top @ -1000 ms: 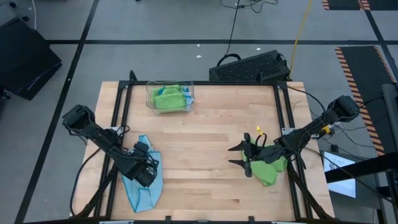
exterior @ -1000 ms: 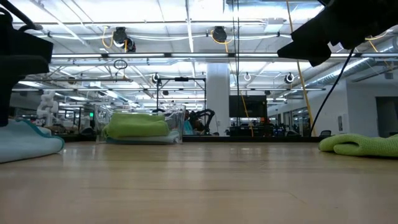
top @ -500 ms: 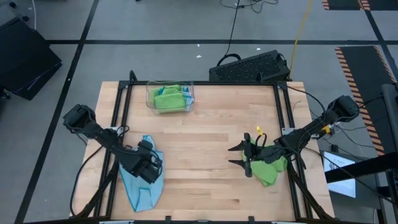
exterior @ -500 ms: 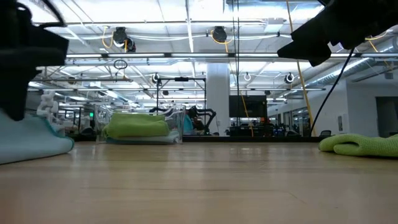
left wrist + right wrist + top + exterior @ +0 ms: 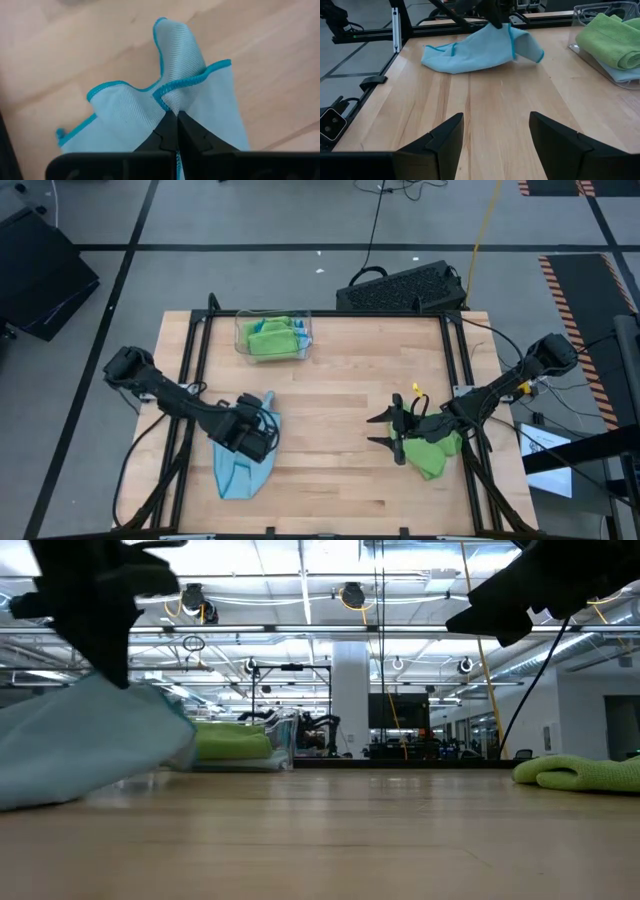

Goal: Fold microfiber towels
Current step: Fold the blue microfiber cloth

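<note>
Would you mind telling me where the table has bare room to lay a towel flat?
The widest bare patch is mid-table, between the blue towel in the shut left gripper, the clear tray and the open right gripper. The front centre is bare too. It is crowded around the green towel.

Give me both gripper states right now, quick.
Left gripper: shut on the light blue microfiber towel, pinching its bunched edge, part of it lifted off the wooden table.
Right gripper: open, holding nothing, beside the lime green microfiber towel.
</note>
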